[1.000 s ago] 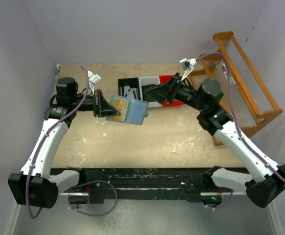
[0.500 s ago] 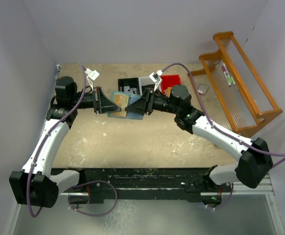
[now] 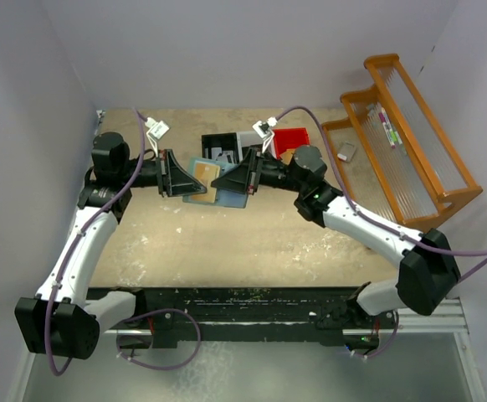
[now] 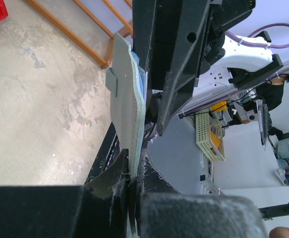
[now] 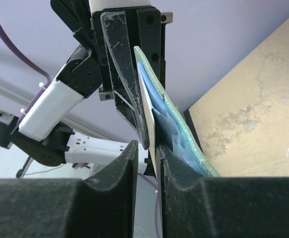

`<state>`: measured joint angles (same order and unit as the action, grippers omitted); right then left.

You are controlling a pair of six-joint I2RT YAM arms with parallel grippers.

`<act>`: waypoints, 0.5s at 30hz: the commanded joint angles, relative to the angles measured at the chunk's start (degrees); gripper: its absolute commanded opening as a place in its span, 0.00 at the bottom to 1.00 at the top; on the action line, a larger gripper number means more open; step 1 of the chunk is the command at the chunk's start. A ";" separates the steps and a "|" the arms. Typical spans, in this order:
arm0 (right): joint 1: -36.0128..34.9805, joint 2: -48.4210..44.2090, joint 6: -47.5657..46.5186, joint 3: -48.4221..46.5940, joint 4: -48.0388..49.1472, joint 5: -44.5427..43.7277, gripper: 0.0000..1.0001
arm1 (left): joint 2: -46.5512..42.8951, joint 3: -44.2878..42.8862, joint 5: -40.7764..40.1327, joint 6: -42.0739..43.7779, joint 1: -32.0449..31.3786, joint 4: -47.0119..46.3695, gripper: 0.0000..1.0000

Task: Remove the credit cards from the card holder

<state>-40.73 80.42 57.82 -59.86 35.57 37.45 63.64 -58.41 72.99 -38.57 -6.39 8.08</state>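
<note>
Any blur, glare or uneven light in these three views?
Top view: even light, sharp, no glare, though the holder shows small. Left wrist: its own fingers are blurred and black, with detail lost. Right wrist: the near fingers are soft, but the card edge is crisp.

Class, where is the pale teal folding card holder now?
Top view, centre: the pale teal folding card holder is held aloft, left fingers pinching its left edge, right fingers at its middle, near the black bin.

Orange rack (image 3: 381, 63), red bin (image 3: 294, 138), black bin (image 3: 218, 142)
</note>
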 commanded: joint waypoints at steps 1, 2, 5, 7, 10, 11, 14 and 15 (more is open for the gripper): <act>-0.20 1.63 5.14 0.71 11.21 3.85 0.19 | -1.31 0.33 1.40 -0.68 0.24 -2.23 0.00; -0.22 1.93 5.72 1.11 12.17 4.16 0.16 | -1.39 0.31 1.65 -0.67 0.26 -2.31 0.01; -0.24 2.19 6.94 1.69 14.52 4.63 0.03 | -1.41 0.57 3.34 -2.18 0.25 -3.71 0.09; -0.23 2.04 6.64 1.67 14.49 4.93 0.00 | -1.46 1.25 5.36 -5.38 0.24 -6.43 0.16; -0.23 1.68 6.05 1.74 14.26 5.67 0.00 | -1.69 2.58 7.81 -10.22 0.24 -12.56 0.25; -0.23 1.59 5.99 1.70 14.26 5.90 0.00 | -1.90 2.84 7.97 -11.27 0.24 -13.47 0.26; -0.30 1.51 5.79 1.69 14.27 6.61 0.00 | -2.33 3.44 7.81 -13.99 0.24 -16.68 0.25; -0.24 1.49 5.63 1.67 13.98 6.89 0.00 | -2.37 3.99 7.71 -15.95 0.24 -19.16 0.22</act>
<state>-40.80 83.26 63.37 -57.82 45.45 42.13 62.98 -55.24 78.30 -47.70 -6.33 -0.95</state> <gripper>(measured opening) 0.005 0.252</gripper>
